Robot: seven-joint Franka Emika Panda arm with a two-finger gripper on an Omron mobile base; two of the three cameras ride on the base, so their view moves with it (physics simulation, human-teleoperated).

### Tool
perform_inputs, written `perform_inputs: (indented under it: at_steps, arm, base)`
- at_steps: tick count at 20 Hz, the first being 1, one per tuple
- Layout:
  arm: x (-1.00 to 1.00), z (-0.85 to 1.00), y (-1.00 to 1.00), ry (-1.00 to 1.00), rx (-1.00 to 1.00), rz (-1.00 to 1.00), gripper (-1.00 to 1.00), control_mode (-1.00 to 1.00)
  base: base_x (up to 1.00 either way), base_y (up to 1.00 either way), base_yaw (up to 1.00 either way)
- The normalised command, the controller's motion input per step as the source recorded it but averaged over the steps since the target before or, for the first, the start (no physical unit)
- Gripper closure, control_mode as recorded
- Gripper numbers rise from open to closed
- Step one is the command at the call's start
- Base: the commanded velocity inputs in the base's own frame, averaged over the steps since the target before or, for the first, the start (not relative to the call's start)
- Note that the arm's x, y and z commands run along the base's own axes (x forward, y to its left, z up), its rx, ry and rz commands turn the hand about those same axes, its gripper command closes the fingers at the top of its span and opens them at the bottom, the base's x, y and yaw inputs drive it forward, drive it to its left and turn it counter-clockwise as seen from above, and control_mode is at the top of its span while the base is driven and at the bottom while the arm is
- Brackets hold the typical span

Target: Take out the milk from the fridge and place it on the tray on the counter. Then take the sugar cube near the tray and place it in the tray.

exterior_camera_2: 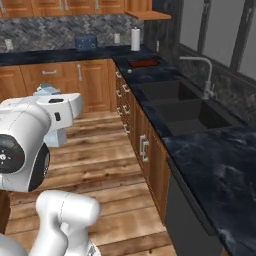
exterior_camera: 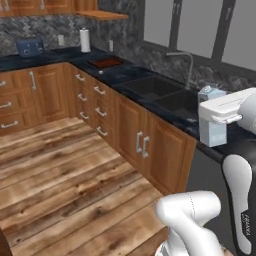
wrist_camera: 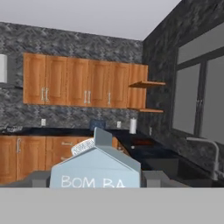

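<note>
My gripper (wrist_camera: pixel 96 183) is shut on the milk (wrist_camera: pixel 96 168), a pale blue-white gabled carton held upright between the two fingers (wrist_camera: pixel 154 178). From the left base view the milk (exterior_camera: pixel 212 131) hangs under the white hand, level with the near end of the black counter (exterior_camera: pixel 131 76). From the right base view the milk (exterior_camera_2: pixel 56 136) hangs over the wooden floor. Far down the counter lies the reddish-brown tray (exterior_camera: pixel 106 62) (exterior_camera_2: pixel 144 63) (wrist_camera: pixel 142 142). A tiny pale sugar cube (exterior_camera: pixel 101 71) (exterior_camera_2: pixel 131 70) sits on the counter just beside it. The fridge is out of view.
A double sink (exterior_camera_2: pixel 185 107) with a curved faucet (exterior_camera_2: pixel 205 75) lies between me and the tray. A white paper roll (exterior_camera: pixel 85 40) and a blue toaster (exterior_camera: pixel 30 47) stand beyond the tray. Wooden drawers with silver handles (exterior_camera: pixel 100 112) line the floor's edge.
</note>
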Motion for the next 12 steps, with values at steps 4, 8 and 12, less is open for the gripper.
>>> perform_inputs:
  at_steps: [4,8,12]
  arm:
    - [0.0,0.0,0.0,0.0,0.0,0.0,1.0,1.0]
    - [0.0,0.0,0.0,0.0,0.0,0.0,1.0,1.0]
    - [0.0,0.0,0.0,0.0,0.0,0.0,1.0,1.0]
  base:
    - [1.0,0.0,0.1]
    - [1.0,0.2,0.01]
    - [1.0,0.56,-0.01]
